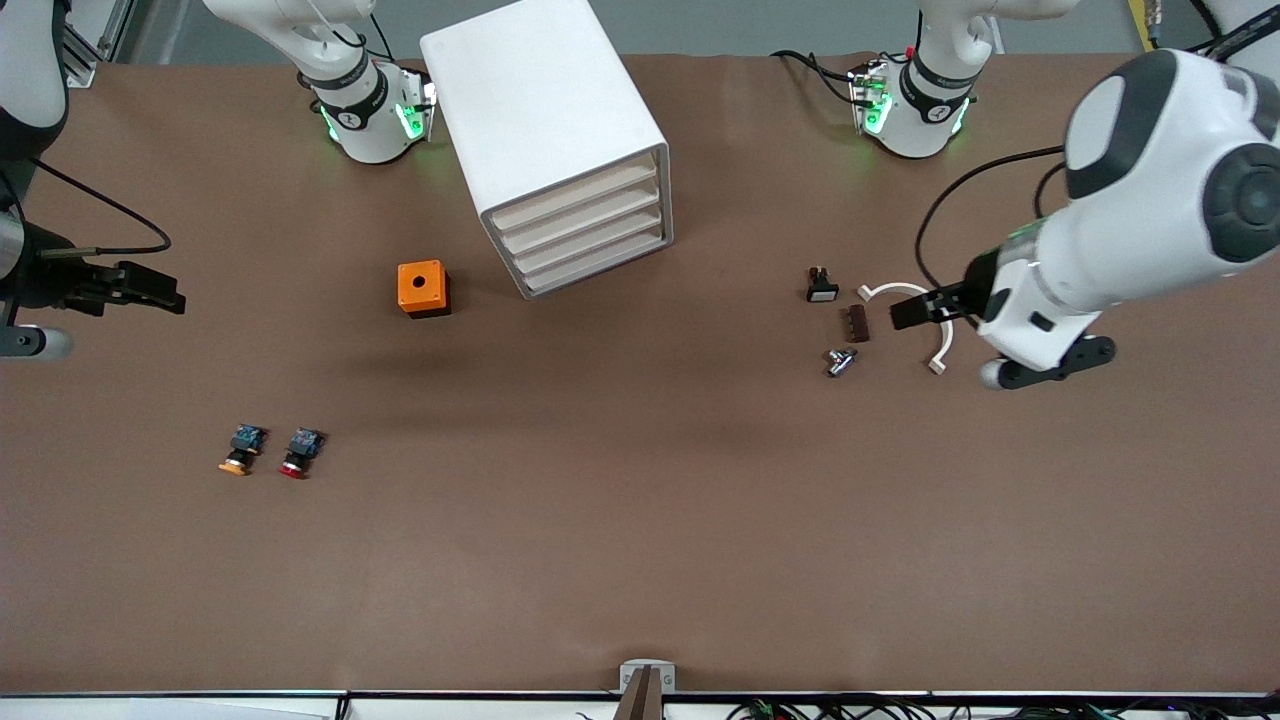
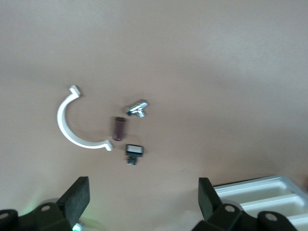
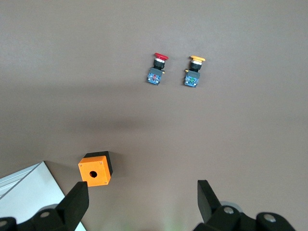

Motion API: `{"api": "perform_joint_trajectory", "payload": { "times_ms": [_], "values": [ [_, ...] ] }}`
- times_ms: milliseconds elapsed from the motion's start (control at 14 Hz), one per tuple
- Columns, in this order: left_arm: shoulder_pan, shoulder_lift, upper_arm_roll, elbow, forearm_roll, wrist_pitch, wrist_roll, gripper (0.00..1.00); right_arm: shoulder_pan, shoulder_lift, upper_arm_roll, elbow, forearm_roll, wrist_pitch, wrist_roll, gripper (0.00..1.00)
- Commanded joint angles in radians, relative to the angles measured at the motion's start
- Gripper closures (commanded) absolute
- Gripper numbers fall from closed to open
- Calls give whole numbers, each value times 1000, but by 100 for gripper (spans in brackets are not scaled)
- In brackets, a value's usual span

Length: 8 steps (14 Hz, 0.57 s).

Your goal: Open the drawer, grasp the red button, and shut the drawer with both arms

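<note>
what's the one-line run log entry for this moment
drawers: all four shut in cabinet | red button: on table beside orange-capped one | left end effector: open over white clip | right end effector: open, waiting

Orange cube with a hole [image 1: 423, 288] beside the cabinet, toward the right arm's end. Orange-capped push-button [image 1: 243, 449] nearer the front camera. Toward the left arm's end, clustered close: white curved clip [image 1: 925, 318], brown block [image 1: 855, 323], small black switch [image 1: 821, 286], small metal piece [image 1: 840, 361].

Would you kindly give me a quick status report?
Left gripper open over small parts. Right gripper open, empty. Drawers all shut; red button on table. Nothing blocking.
</note>
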Motion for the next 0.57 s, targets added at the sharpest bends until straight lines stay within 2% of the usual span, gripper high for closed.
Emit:
{"api": "perform_joint_trajectory", "payload": {
  "times_ms": [0,286,500],
  "values": [
    [67,-114,-21,-138,42,3,119,0,-24,14,4,62,6,-37,-12,0],
    [126,-197,-41,-241,77,28,236,0,-27,14,4,144,0,-132,-11,0],
    [160,-307,-42,-391,97,145,316,0,-42,0,2,138,8,-144,0,0]
  ]
}}
